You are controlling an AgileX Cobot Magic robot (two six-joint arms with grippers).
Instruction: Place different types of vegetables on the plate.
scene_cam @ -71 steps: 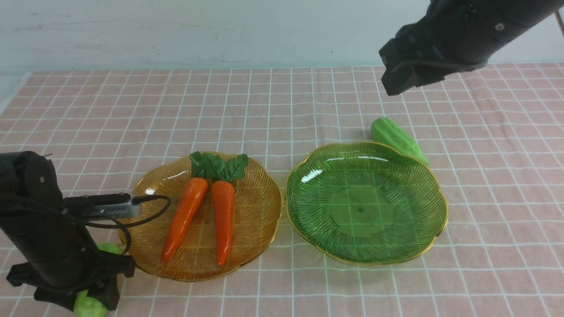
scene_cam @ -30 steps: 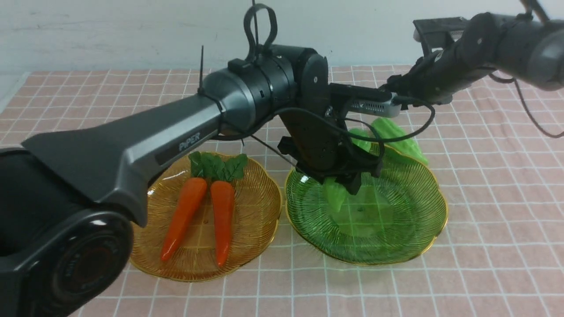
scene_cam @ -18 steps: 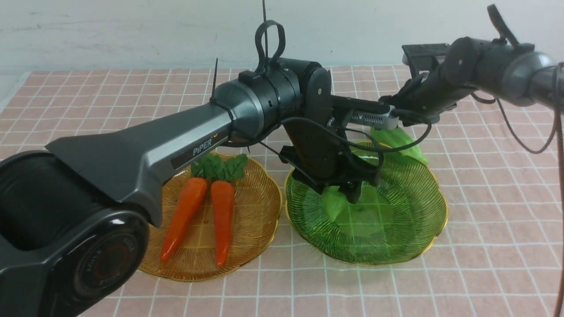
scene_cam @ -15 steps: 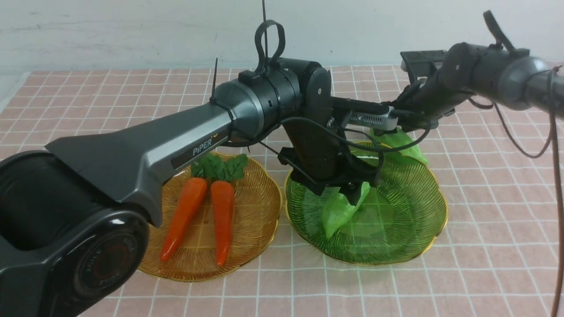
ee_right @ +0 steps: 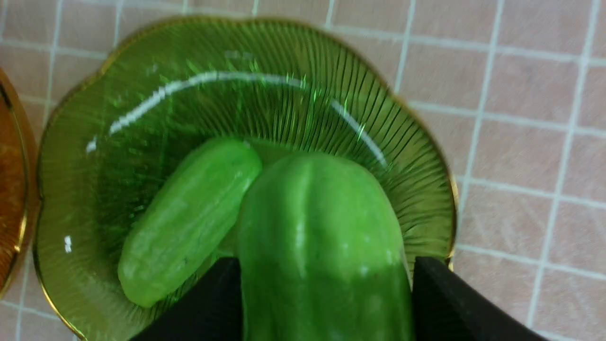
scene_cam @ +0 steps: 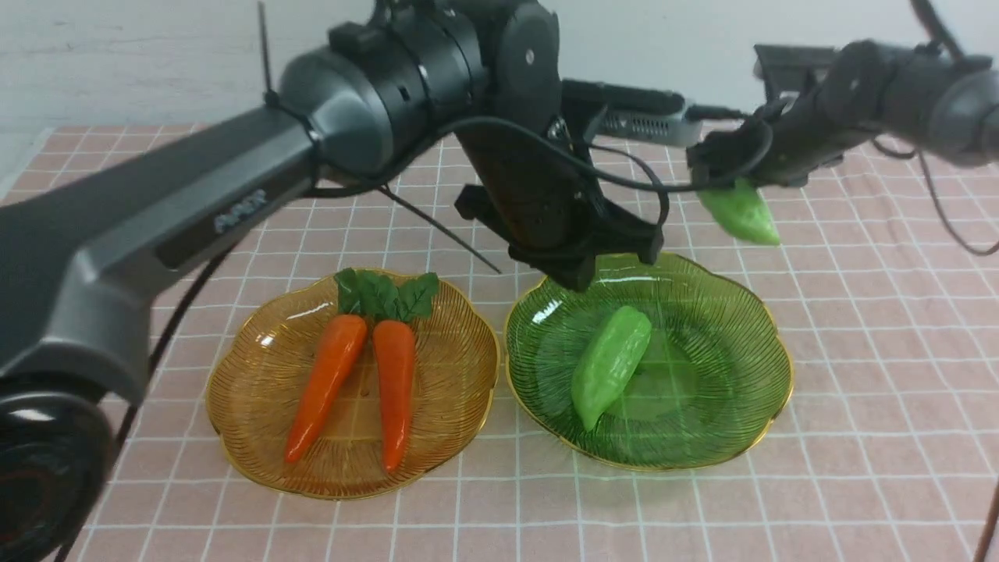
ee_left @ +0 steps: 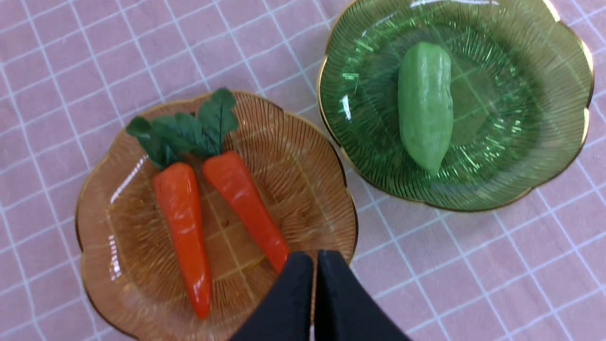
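Note:
A light-green gourd (scene_cam: 610, 365) (ee_left: 424, 106) (ee_right: 189, 220) lies loose in the green glass plate (scene_cam: 769, 343) (ee_left: 521, 71) (ee_right: 142, 118). My left gripper (scene_cam: 576, 275) (ee_left: 315, 265) hangs above that plate's back-left rim, shut and empty. My right gripper (scene_cam: 730, 183) (ee_right: 322, 284) is shut on a second gourd (scene_cam: 741, 212) (ee_right: 322, 227), held in the air over the green plate's far rim. Two orange carrots (scene_cam: 328, 382) (scene_cam: 396, 394) (ee_left: 182, 227) (ee_left: 246, 203) with green tops lie side by side in the amber plate (scene_cam: 234, 437) (ee_left: 307, 189).
Both plates sit close together on a pink checked tablecloth (scene_cam: 874, 468). My long left arm (scene_cam: 234, 203) reaches across above the amber plate. Cables (scene_cam: 952, 226) hang from the right arm. A pale wall (scene_cam: 156, 62) bounds the far edge.
The left gripper let the gourd drop into the green plate, shut and rose. The right gripper took the other gourd from behind the plate and lifted it.

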